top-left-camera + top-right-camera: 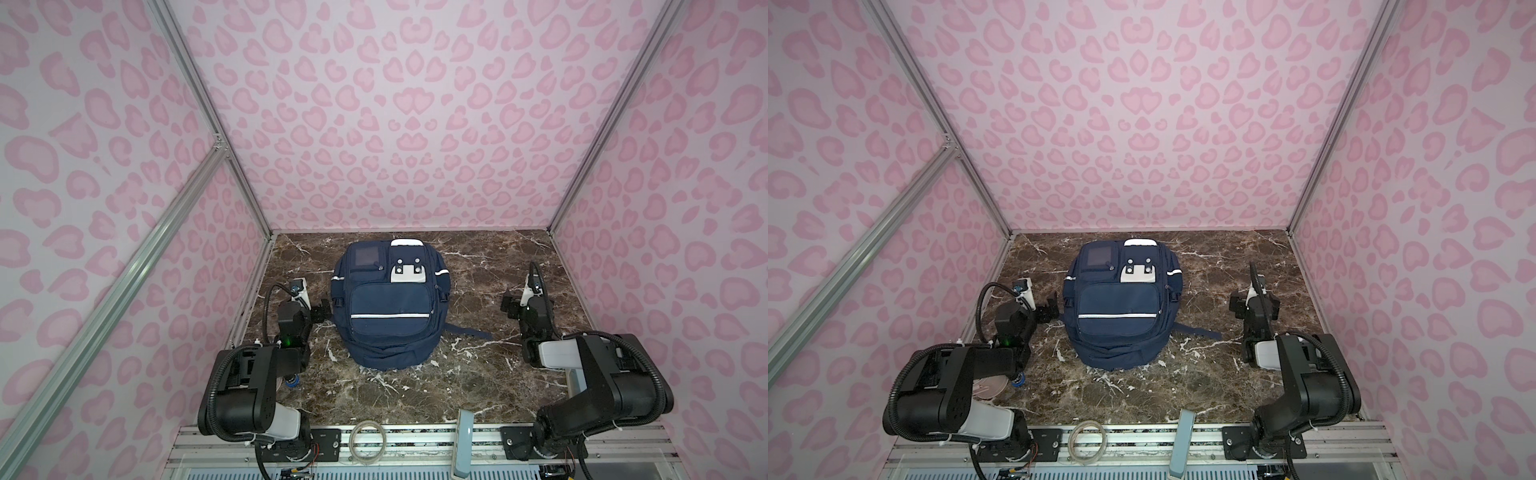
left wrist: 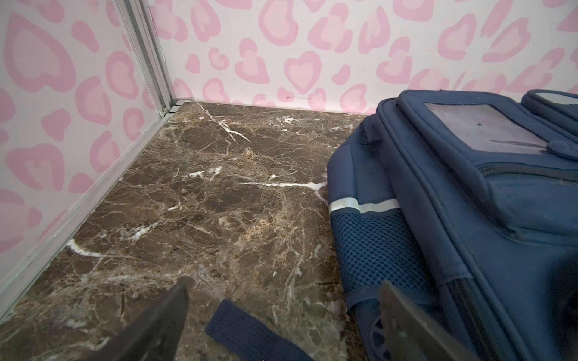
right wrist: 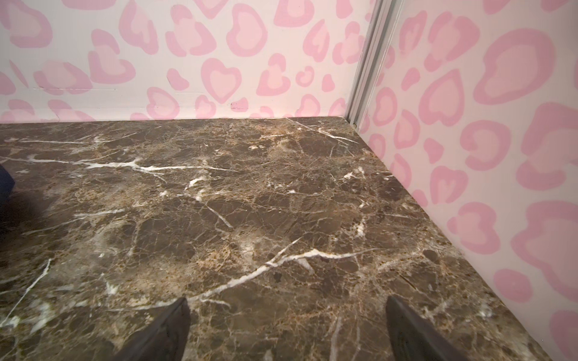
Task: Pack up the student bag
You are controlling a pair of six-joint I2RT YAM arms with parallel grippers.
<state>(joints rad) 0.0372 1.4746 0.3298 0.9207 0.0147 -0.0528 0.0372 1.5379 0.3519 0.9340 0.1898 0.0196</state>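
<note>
Navy-blue student bag [image 1: 390, 307] lies flat, pockets up, on the marble bench [image 1: 478, 374]. Left claw [image 1: 327, 309], spread wide and empty, sits just beside it; right claw [image 1: 508, 306], equally wide, empty, stands well apart from it.

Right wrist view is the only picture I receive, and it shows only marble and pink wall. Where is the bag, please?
Observer: The student bag lies flat in the middle of the table, to the left of your right pincer.
Operator: Thank you. And where is the other arm?
Observer: The left pincer is open, close beside the bag's mesh side pocket. I cannot tell whether it touches the bag.
</note>
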